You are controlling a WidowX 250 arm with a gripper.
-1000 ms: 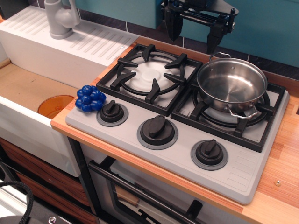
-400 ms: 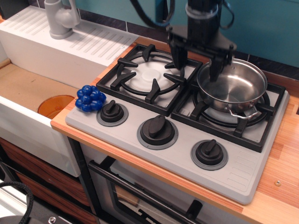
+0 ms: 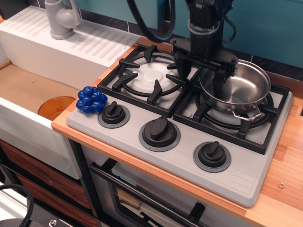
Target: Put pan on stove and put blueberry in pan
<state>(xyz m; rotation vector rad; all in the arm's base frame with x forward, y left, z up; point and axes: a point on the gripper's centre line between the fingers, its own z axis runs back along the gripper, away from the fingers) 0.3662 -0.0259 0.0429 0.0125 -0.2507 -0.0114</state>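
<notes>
The shiny steel pan point(image 3: 242, 88) sits on the right burner grate of the grey stove point(image 3: 246, 176). The blueberry point(image 3: 92, 99), a cluster of deep-blue balls, lies on the stove's front left corner beside the left knob. My gripper point(image 3: 201, 78) is open and low over the pan's left rim. One finger point(image 3: 220, 81) hangs inside the pan and the other finger point(image 3: 182, 70) stands outside it over the left burner's edge. The gripper holds nothing and is far from the blueberry.
A white sink point(image 3: 33, 90) with an orange bowl in it and a grey faucet point(image 3: 61, 19) lies to the left. Three black knobs line the stove front, among them the middle one point(image 3: 159, 132). A teal wall stands behind. The wooden counter point(image 3: 284, 189) borders the stove.
The gripper has come down from high at the back wall to the pan's left rim and has dropped a little more since 0.4 s ago. The pan and blueberry have not moved.
</notes>
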